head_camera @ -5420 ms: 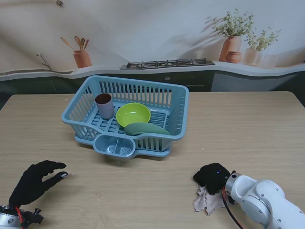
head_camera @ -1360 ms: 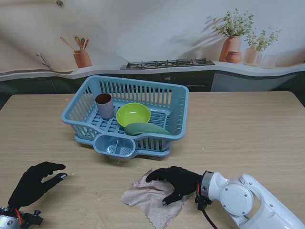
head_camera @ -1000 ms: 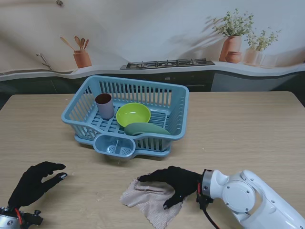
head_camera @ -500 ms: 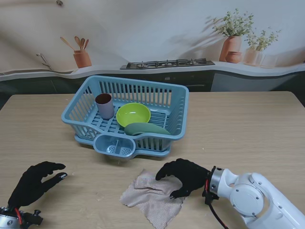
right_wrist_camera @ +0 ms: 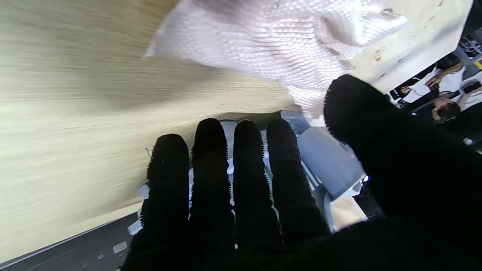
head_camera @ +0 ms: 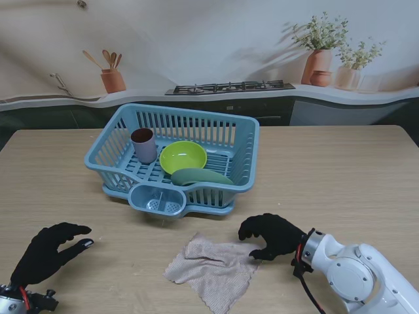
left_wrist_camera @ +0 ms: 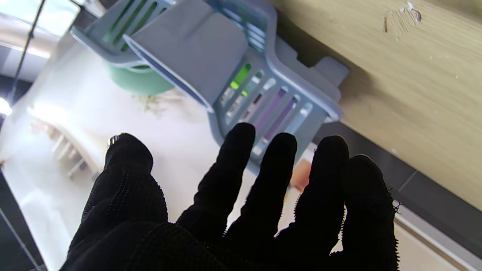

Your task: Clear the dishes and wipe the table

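Note:
A beige cloth [head_camera: 211, 267] lies spread on the wooden table [head_camera: 327, 176], nearer to me than the rack. My right hand [head_camera: 273, 236] hovers at the cloth's right edge, fingers apart and holding nothing; whether its thumb touches the cloth I cannot tell. The right wrist view shows the right hand [right_wrist_camera: 244, 195] with straight fingers and the cloth [right_wrist_camera: 293, 41] beyond them. My left hand [head_camera: 47, 251] rests open at the near left, seen as the left hand [left_wrist_camera: 241, 210] in its wrist view. The blue dish rack [head_camera: 190, 112] holds a purple cup [head_camera: 143, 144], a lime bowl [head_camera: 182, 157] and a green dish [head_camera: 200, 176].
The rack's cutlery pocket [head_camera: 157, 199] juts toward me, just beyond the cloth. The rack [left_wrist_camera: 271, 86] shows in the upper middle of the left wrist view past the fingers. A kitchen backdrop stands behind the table's far edge.
My right hand swept the cloth from the near right toward the left and left it spread out. In the last half second it drew back right, off the cloth. The left hand stayed still.

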Motion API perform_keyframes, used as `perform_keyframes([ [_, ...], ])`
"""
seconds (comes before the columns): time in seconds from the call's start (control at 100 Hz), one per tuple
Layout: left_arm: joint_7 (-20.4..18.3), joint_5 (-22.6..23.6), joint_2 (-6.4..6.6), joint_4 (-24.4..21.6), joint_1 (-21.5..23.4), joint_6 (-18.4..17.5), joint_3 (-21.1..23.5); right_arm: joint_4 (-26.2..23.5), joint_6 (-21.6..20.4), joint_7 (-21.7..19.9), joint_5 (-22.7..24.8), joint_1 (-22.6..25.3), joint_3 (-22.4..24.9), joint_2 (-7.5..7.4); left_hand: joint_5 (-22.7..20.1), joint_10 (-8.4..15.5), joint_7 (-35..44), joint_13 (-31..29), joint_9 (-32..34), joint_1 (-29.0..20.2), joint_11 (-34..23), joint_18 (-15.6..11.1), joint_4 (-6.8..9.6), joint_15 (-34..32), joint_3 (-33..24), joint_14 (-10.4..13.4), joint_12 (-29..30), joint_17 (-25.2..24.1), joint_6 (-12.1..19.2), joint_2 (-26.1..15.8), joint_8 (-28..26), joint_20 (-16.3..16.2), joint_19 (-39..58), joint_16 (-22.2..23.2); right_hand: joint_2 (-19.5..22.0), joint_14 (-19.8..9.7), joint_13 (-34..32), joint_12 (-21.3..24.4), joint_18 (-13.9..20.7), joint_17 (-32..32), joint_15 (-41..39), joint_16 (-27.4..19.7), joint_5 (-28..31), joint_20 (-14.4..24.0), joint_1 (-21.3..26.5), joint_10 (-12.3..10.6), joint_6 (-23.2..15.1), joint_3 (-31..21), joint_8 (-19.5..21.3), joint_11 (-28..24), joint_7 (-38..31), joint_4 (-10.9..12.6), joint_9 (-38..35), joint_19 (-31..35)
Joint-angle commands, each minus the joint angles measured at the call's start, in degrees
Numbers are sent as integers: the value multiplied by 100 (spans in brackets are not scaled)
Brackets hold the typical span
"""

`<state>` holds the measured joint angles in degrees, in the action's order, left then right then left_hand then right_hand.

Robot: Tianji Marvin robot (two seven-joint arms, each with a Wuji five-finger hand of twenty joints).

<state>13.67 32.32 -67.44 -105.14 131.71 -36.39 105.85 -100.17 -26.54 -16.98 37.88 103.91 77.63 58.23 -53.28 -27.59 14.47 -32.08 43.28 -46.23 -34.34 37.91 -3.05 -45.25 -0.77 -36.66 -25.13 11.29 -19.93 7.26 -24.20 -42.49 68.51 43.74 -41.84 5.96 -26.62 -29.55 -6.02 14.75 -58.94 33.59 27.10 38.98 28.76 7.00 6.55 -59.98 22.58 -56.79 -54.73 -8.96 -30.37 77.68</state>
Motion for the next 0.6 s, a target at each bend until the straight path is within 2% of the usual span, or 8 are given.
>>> perform_keyframes([
  [0.0,-142,-16,35,-126,64,95,-3,107,-27,55,78,61,79,16,23,-21,-86,72,-135,104,58,-18,119,32,157,-126,137,-116,57,-113,-47,101,-48,-56,150,89,-139,-79,94,108,-213,104,91,125,82,23,34,-186,85,-181,-112,98,-125,214],
  [0.19,-360,29,92,-263,133,391,-40,234,24,243,243,103,274,52,50,17,-88,158,-202,82,109,-54,120,108,152,-87,158,-164,88,-101,-57,143,-104,-90,332,179,-294,-74,195,346,-365,169,299,353,72,52,20,-280,69,-208,-161,139,-330,705],
  [0.42,-860,-71,190,-524,260,743,-100,448,-24,538,579,112,510,86,88,128,-73,398,-414,33,228,-262,130,309,137,67,205,-344,132,-73,-102,262,-249,-184,335,196,-322,-67,188,383,-375,173,349,388,51,59,22,-302,58,-208,-173,137,-384,744],
  [0.59,-962,7,219,-668,355,843,-153,569,95,737,671,102,623,121,100,203,-77,463,-459,-17,291,-323,137,432,122,150,237,-379,133,-28,-119,322,-276,-260,343,215,-341,-59,187,400,-374,171,402,402,81,78,22,-318,43,-200,-166,140,-425,758],
])
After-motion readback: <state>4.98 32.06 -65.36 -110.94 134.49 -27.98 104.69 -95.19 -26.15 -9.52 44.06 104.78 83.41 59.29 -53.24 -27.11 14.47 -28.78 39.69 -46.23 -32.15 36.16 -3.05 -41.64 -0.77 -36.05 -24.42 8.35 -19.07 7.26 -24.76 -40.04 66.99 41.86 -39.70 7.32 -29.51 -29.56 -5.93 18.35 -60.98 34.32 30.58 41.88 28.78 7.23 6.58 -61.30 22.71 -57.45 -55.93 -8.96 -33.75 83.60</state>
